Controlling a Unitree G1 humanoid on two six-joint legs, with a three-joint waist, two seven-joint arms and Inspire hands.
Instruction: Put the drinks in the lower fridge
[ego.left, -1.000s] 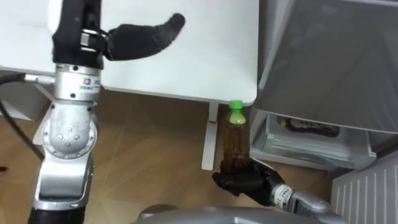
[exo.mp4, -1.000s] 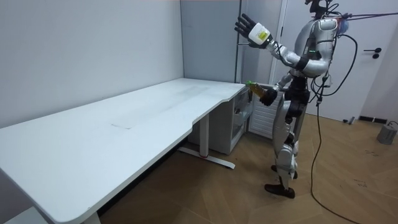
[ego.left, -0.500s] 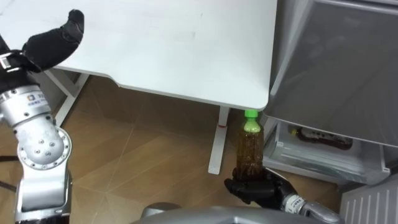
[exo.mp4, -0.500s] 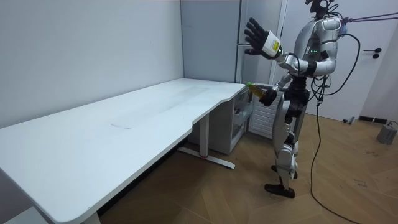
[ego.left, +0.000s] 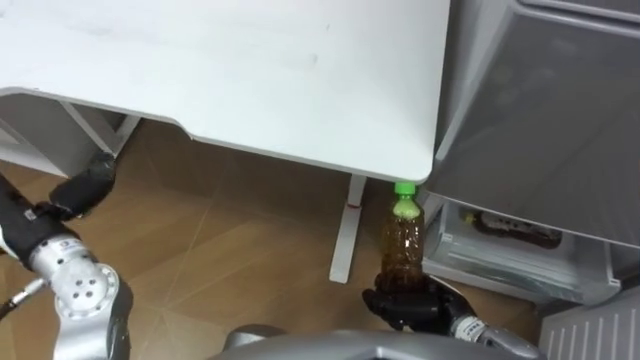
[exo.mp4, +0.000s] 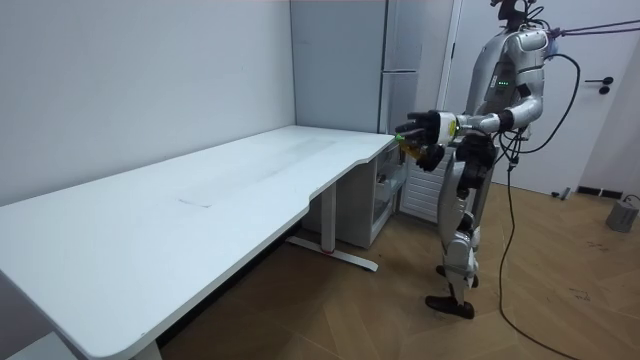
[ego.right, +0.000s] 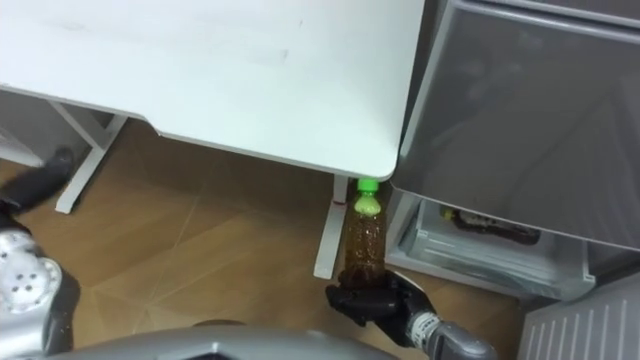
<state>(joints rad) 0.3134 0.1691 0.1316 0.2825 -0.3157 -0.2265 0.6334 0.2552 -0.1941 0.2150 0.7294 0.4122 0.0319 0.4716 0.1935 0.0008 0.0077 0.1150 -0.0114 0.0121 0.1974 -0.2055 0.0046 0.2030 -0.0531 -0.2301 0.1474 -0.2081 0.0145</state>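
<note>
**Bottle tilted in your right robot hand, beside the open lower fridge**

Your right robot hand is curled round the base of a brown drink bottle with a green cap, holding it tilted, cap towards the worktop. The bottle is near the rounded corner of the white worktop and just beside the fridge. The fridge's lower compartment stands open, with a dark item lying inside. Your left robot hand hangs low at the left, over the wooden floor; it is open. In the room view the robot stands at the worktop's far end, next to the fridge.
</note>
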